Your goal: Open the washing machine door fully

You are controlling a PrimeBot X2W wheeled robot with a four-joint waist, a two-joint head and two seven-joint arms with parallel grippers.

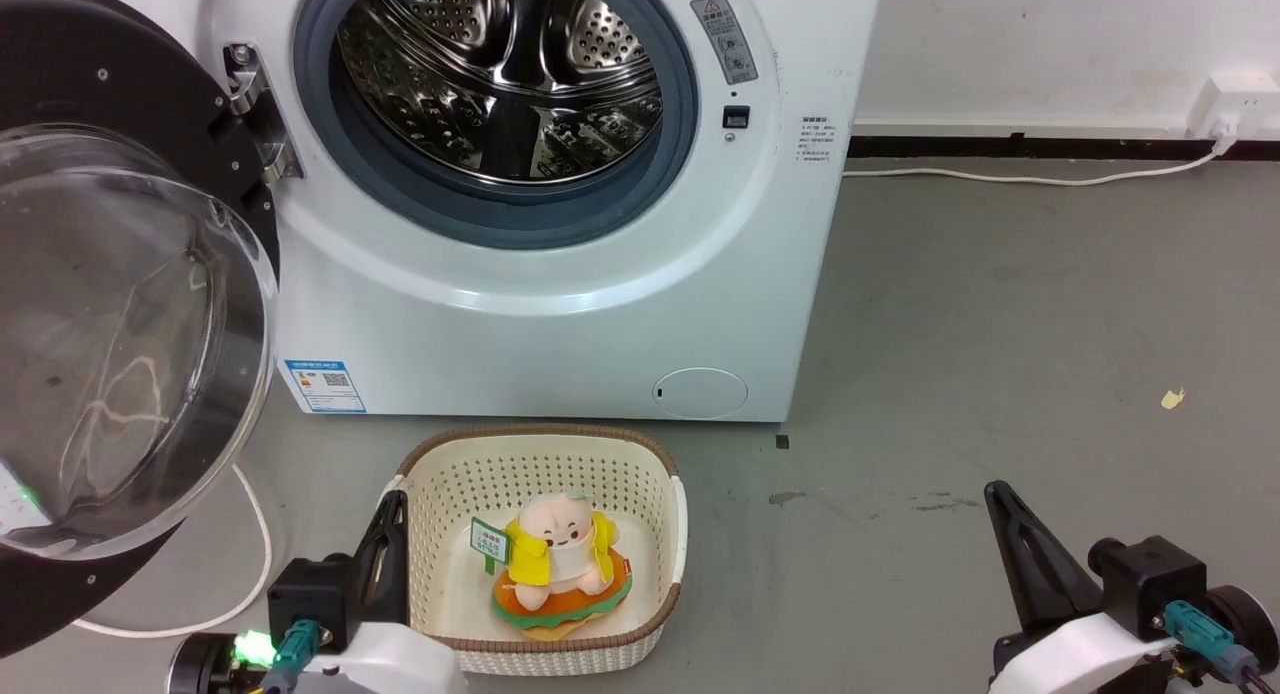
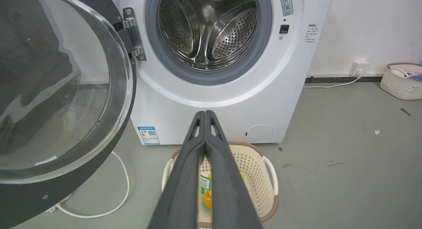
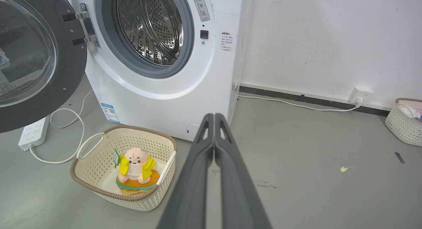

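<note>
I judge the large round glossy black glass-centred washing machine door (image 1: 130, 324), open at left, heavy, stiff and slippery; push its rim. The left tool (image 2: 205, 113) and right tool (image 3: 214, 115) are clenched, empty.

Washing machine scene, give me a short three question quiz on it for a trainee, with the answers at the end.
1. True or false: the washing machine door is swung open, leaving the steel drum exposed.
2. What sits in the basket? A: a folded towel. B: a plush toy. C: a detergent bottle.
3. Fill in the gap: the left gripper and the right gripper each have their two fingers ____ (open or shut).

Key: 1 true; 2 B; 3 shut.
</note>
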